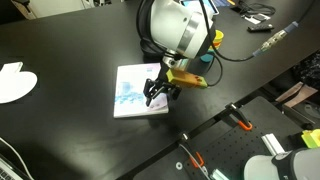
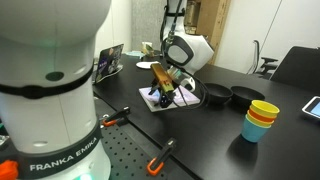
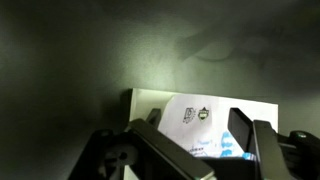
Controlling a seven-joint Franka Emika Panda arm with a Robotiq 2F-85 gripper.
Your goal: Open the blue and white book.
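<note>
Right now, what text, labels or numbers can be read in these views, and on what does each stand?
"FRANKA EMIKA": on the white robot base in an exterior view.
Small printed marks on the blue and white book in the wrist view: too blurred to read.
Nothing else is readable.

In an exterior view the camera is looking down steeply from high above onto the dark tabletop (image 1: 60,130), at middling range. In an exterior view the camera is sitting above the table, close beside the robot base (image 2: 50,90), facing slantwise down across the tabletop. Both exterior views are sharing the hand (image 1: 155,97) and the blue and white book (image 1: 130,92). The wrist view is pointing down past its fingers (image 3: 242,132), very near the book.
</note>
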